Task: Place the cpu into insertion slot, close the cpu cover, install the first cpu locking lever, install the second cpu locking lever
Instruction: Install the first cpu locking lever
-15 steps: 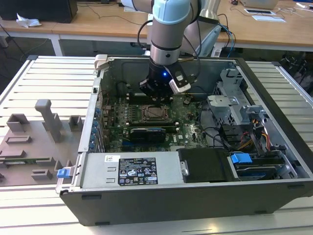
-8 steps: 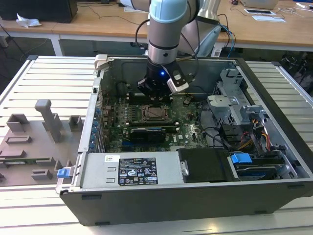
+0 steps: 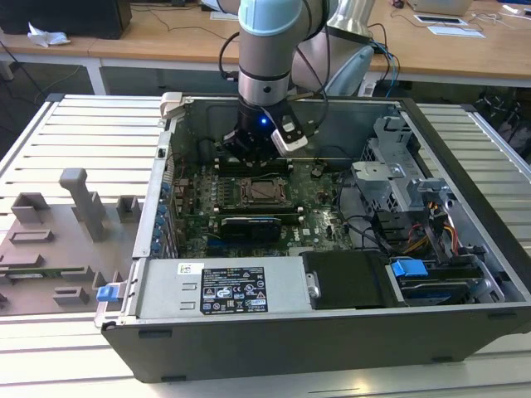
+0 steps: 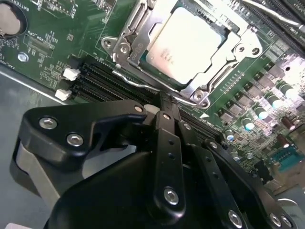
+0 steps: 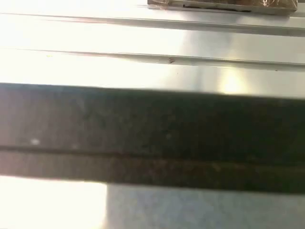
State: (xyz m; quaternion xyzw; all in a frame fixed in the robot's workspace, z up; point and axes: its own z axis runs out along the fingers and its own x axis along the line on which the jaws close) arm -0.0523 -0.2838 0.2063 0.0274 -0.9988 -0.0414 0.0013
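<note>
The cpu [image 4: 190,40], a pale silver square, lies in the insertion slot [image 3: 264,192] on the green motherboard. The cpu cover [image 4: 138,36], a silvery frame plate, lies flat around it, and the chip shows through its window. A thin wire locking lever [image 4: 138,82] runs along the socket edge nearest my gripper [image 4: 166,102]. The black fingers look pressed together, with their tips right at that edge and lever. In the exterior view the gripper [image 3: 249,153] hangs low inside the case, just behind the socket.
Black memory slots [image 4: 105,78] run between gripper and socket. A long black card [image 3: 249,224] lies in front of the socket, with the power supply [image 3: 220,290] nearer still. A drive cage [image 3: 398,174] and cables are on the exterior view's right; a grey fixture board [image 3: 58,240] lies outside the case.
</note>
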